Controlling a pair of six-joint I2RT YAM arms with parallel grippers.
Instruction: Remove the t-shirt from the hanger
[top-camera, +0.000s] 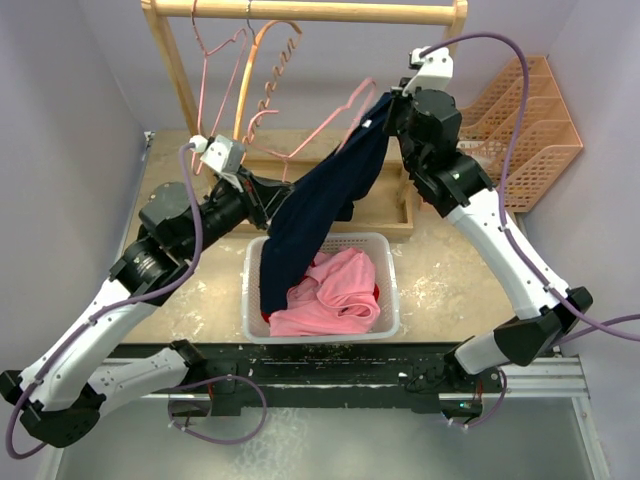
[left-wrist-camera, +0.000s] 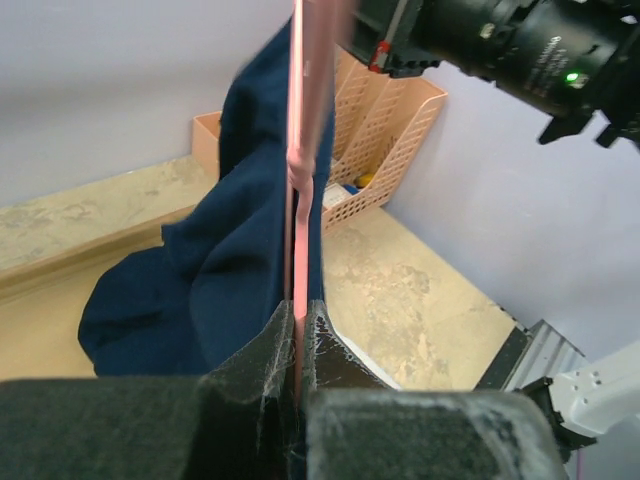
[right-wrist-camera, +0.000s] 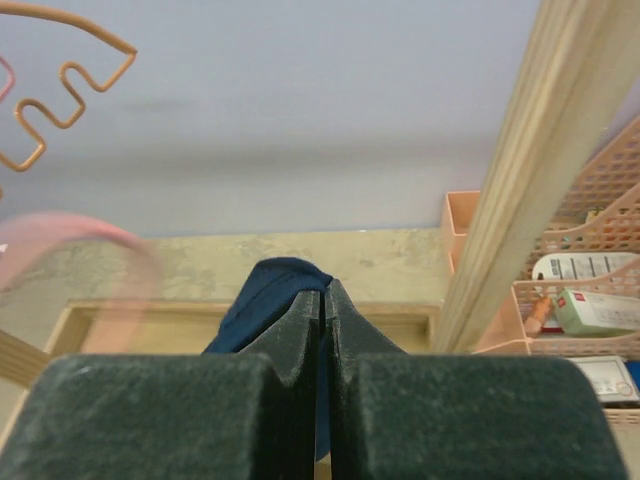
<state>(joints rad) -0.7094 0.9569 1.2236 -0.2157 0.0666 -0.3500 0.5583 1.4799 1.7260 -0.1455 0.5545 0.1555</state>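
A navy t-shirt (top-camera: 330, 195) hangs stretched from the upper right down into the white basket (top-camera: 250, 285). My right gripper (top-camera: 392, 100) is shut on its top edge, and the wrist view shows navy cloth (right-wrist-camera: 265, 295) pinched between the pads. A pink wire hanger (top-camera: 325, 125) runs from the shirt toward my left gripper (top-camera: 270, 195), which is shut on the hanger's pink wire (left-wrist-camera: 300, 180). In the left wrist view the shirt (left-wrist-camera: 230, 250) drapes on the left side of that wire.
A wooden rack (top-camera: 300, 12) at the back holds a pink hanger (top-camera: 222, 70) and an orange hanger (top-camera: 270, 70). Pink clothes (top-camera: 335, 295) lie in the basket. Orange mesh trays (top-camera: 530, 125) stand at the back right.
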